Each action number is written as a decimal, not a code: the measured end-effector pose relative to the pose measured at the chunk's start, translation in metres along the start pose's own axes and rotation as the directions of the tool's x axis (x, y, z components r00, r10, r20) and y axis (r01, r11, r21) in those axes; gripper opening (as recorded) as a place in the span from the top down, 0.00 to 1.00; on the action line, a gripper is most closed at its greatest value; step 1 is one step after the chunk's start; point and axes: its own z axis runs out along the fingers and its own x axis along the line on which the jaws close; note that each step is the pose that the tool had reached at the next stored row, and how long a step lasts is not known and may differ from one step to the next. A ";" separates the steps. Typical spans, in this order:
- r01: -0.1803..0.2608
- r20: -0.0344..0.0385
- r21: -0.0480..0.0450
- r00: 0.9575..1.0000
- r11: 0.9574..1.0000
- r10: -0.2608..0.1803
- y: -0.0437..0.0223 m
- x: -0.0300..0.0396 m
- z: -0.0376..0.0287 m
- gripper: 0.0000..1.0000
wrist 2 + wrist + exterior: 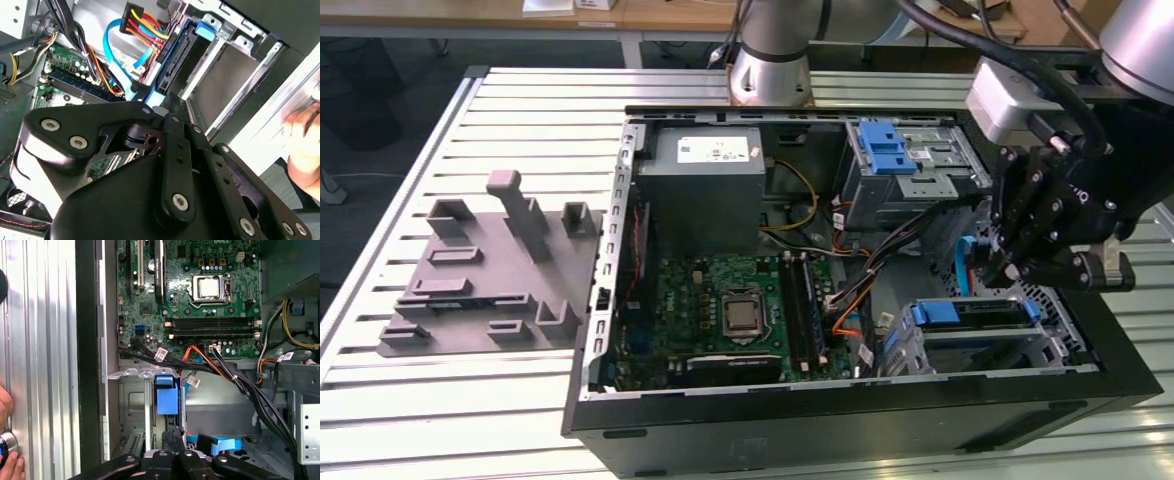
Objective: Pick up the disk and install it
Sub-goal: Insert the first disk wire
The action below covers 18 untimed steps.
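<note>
Our claw (pixel 1017 262) hangs inside the open computer case (pixel 854 420), just above the drive cage (pixel 987 335); we cannot tell whether it is closed. We see the disk (pixel 970 313) seated in that cage

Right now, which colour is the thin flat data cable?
Light blue cable, clearest in the second wrist view.

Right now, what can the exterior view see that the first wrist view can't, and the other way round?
The exterior view brings in the grey fixture on the slatted table beside the computer, and the power-supply box inside the case. The first wrist view brings in a person's fingers at the table's edge. Both share the green motherboard and the black tool over the drive bays.
</note>
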 end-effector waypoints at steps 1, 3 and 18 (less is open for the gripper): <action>0.000 0.000 0.000 1.000 1.000 0.000 -0.0015 -0.0004 0.0001 0.89; 0.001 0.000 0.000 1.000 1.000 -0.001 -0.0044 -0.0016 0.0003 0.89; 0.005 0.000 0.003 1.000 1.000 -0.005 -0.0225 -0.0194 0.0064 0.89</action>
